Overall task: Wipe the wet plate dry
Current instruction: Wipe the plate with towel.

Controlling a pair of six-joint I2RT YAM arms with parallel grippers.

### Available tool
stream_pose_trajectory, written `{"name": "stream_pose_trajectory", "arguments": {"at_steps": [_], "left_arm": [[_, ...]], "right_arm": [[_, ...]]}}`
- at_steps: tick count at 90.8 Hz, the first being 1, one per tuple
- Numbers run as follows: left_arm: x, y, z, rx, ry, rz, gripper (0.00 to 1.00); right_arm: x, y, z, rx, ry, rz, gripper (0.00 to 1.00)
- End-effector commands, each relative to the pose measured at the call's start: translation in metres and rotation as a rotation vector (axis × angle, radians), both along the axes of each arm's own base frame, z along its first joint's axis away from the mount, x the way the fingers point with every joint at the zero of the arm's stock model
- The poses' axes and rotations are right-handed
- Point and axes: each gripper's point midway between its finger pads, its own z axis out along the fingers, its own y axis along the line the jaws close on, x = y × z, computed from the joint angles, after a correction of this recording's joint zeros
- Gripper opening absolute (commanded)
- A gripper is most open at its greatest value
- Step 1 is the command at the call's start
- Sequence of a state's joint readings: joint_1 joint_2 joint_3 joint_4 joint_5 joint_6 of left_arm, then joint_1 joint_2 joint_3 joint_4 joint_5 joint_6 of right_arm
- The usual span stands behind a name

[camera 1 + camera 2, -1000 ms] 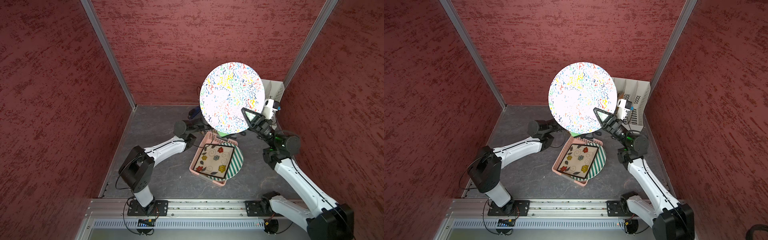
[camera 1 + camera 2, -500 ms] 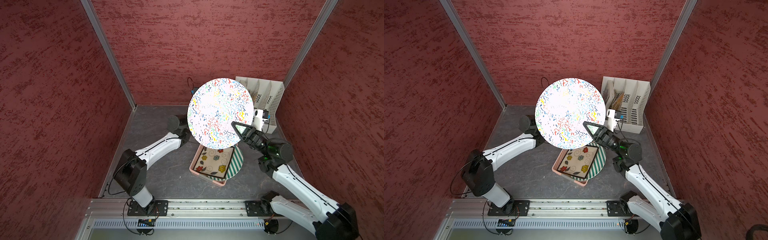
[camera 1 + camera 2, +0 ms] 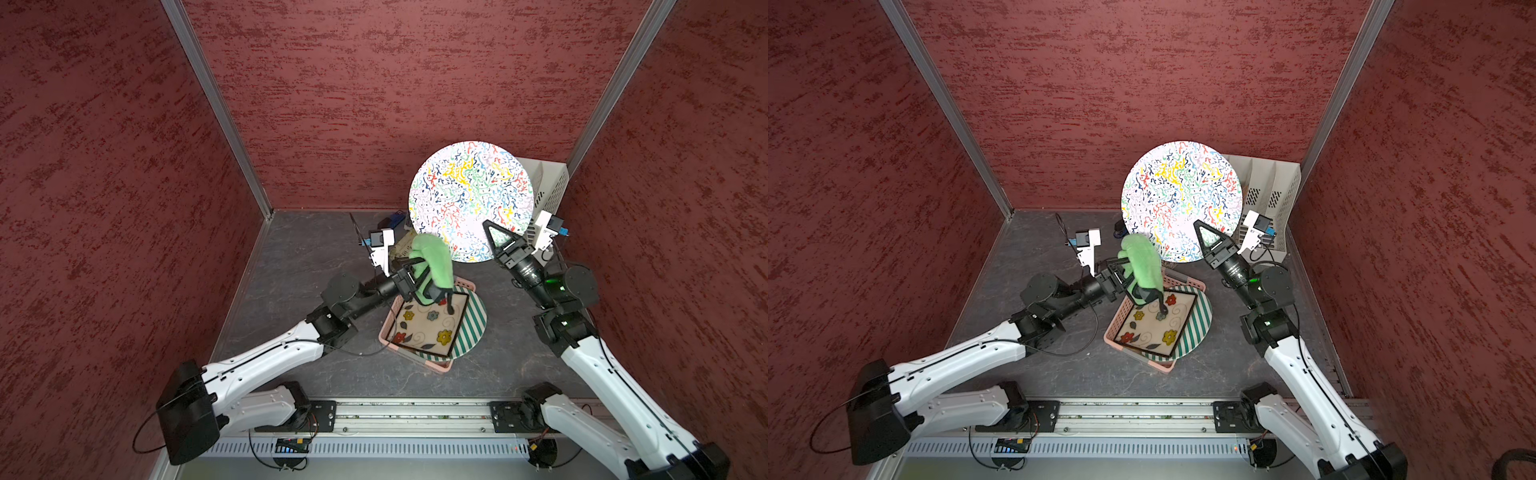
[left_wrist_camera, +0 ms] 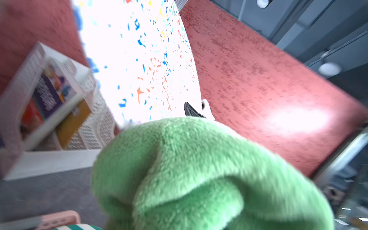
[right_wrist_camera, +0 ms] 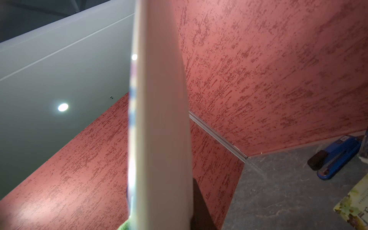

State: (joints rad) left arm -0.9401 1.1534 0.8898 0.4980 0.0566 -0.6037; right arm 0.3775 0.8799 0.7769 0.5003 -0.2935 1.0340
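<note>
The cloth (image 3: 432, 257) buries the left gripper (image 3: 430, 291); the plate (image 3: 471, 199) hides much of the far-right rack (image 3: 548, 187); the left wrist view blurs.

The plate (image 3: 471, 201), which had swung lower and toward the middle half a second ago, is back up by the rack (image 3: 550, 187), about where it was a second ago. The left arm (image 3: 266, 361) has drawn back from behind it. The cloth (image 3: 432, 259), then almost hidden, now shows whole in both top views at the plate's rim, above the basket (image 3: 434, 365).
</note>
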Motion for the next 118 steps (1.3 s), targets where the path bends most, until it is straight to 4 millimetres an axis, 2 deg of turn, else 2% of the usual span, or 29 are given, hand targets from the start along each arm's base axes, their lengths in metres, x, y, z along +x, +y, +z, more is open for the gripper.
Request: {"name": "stream_pose_trajectory", "arguments": {"at_steps": [1,8,20,32,44,48,53,61,66,72,78,84,96,101,109,118], "left_arm": [[0.059,0.017,-0.05,0.431,-0.033,0.437,0.0],[0.068,0.012,-0.063,0.505,-0.031,0.48,0.0],[0.075,0.023,-0.059,0.515,-0.037,0.541,0.0],[0.095,0.049,-0.055,0.587,-0.017,0.628,0.0],[0.13,0.093,-0.056,0.662,0.054,0.73,0.0],[0.136,0.096,-0.058,0.695,0.063,0.703,0.0],[0.132,0.075,-0.061,0.725,0.029,0.559,0.0],[0.107,0.018,-0.069,0.752,-0.053,0.286,0.0],[0.093,-0.011,-0.075,0.782,-0.086,0.199,0.0],[0.091,-0.032,-0.095,0.862,-0.068,0.173,0.0],[0.096,-0.04,-0.111,0.925,-0.047,0.188,0.0],[0.094,-0.047,-0.117,0.939,-0.049,0.166,0.0],[0.071,-0.075,-0.115,0.9,-0.095,-0.023,0.0],[0.066,-0.083,-0.114,0.892,-0.1,-0.051,0.0],[0.078,-0.073,-0.116,0.905,-0.057,0.047,0.0],[0.091,-0.041,-0.115,0.848,0.042,0.142,0.0]], "right_arm": [[-0.011,0.038,-0.012,-0.122,-0.036,0.099,0.0],[-0.015,0.043,-0.011,-0.136,-0.049,0.106,0.0],[-0.015,0.039,-0.023,-0.169,-0.034,0.072,0.0],[-0.029,0.048,-0.047,-0.216,-0.037,0.144,0.0],[-0.053,0.057,-0.073,-0.24,-0.068,0.244,0.0],[-0.056,0.056,-0.077,-0.233,-0.064,0.248,0.0],[-0.056,0.054,-0.079,-0.225,-0.055,0.238,0.0],[-0.048,0.054,-0.069,-0.219,-0.058,0.212,0.0],[-0.043,0.059,-0.06,-0.213,-0.069,0.218,0.0],[-0.04,0.064,-0.05,-0.21,-0.093,0.232,0.0],[-0.038,0.065,-0.047,-0.211,-0.103,0.229,0.0],[-0.037,0.066,-0.049,-0.225,-0.101,0.227,0.0],[-0.052,0.079,-0.057,-0.238,-0.148,0.28,0.0],[-0.051,0.081,-0.062,-0.235,-0.141,0.27,0.0],[-0.037,0.065,-0.058,-0.2,-0.097,0.153,0.0],[-0.024,0.03,-0.034,-0.164,-0.042,-0.005,0.0]]}}
